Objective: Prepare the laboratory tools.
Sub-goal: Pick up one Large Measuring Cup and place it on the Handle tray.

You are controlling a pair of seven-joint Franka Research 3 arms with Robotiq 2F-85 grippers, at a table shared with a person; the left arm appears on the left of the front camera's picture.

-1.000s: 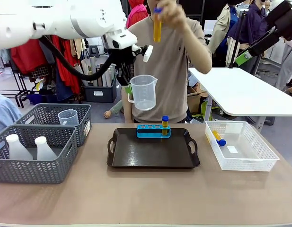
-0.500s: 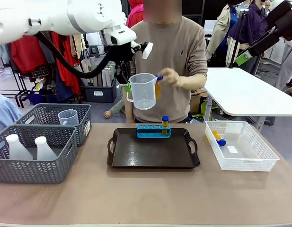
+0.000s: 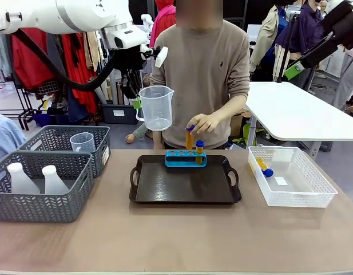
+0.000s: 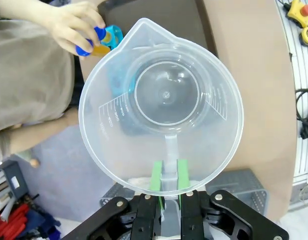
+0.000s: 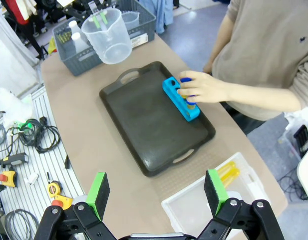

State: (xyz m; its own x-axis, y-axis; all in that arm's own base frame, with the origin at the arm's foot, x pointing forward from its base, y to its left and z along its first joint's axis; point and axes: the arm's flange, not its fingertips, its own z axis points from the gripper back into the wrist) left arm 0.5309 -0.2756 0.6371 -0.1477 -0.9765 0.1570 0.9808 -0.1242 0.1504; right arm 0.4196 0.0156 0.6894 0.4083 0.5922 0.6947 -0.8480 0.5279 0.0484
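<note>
The left gripper (image 3: 136,103) clamped the handle of the clear beaker (image 3: 157,109), held in the air beyond the dark tray (image 3: 182,186); light, stiff, probably slick plastic, best gripped by that handle; the right gripper (image 5: 157,192) hung open.

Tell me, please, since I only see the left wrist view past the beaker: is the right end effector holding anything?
Observer: No, the right end effector is open and empty, hovering above the table.
Operator: Thank you. How far along is the person?
Observer: One tube stands in the blue rack; the person's hand holds a second tube upright at the rack, beside it.
Operator: Is anything left to load?
Observer: At least one spare tube lies in the white mesh basket.
</note>
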